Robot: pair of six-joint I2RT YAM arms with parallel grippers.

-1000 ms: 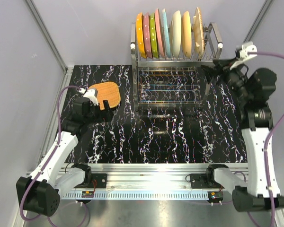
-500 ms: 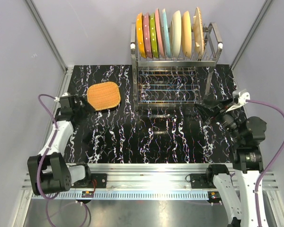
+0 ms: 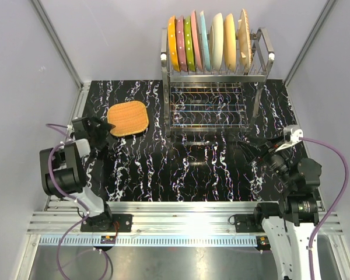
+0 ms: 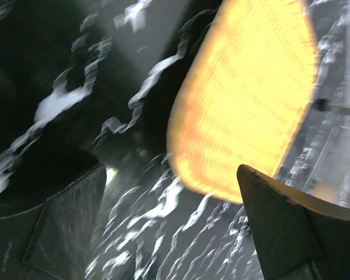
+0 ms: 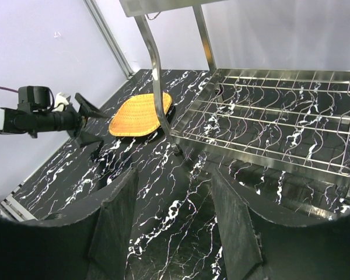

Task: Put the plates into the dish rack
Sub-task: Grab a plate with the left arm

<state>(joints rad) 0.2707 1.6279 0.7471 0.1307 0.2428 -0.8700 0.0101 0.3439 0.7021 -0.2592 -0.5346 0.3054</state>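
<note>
Several plates [image 3: 207,41] stand on edge side by side in the upper tier of the steel dish rack [image 3: 262,55] at the back: orange, pink, green, light blue, cream and tan. The top view shows my left gripper [image 3: 102,131] low at the table's left. It is open, empty, and points at an orange woven mat [image 3: 128,118]. In the left wrist view the blurred mat [image 4: 245,99] lies just beyond the gripper [image 4: 175,216]. My right gripper [image 3: 252,150] is open and empty, front right of the rack. Its wrist view shows the gripper [image 5: 175,221] facing the rack's lower tier [image 5: 268,122].
The rack's lower wire shelf [image 3: 207,105] holds nothing. The mat [image 5: 141,115] lies left of the rack's left front leg [image 5: 157,87]. My left arm [image 5: 41,116] shows at the left of the right wrist view. Grey walls enclose the black marbled table [image 3: 181,169].
The right arm has pulled back toward the near edge. The left gripper came off the mat to its left. The right gripper dropped from the rack's right post but is still well above the table.
</note>
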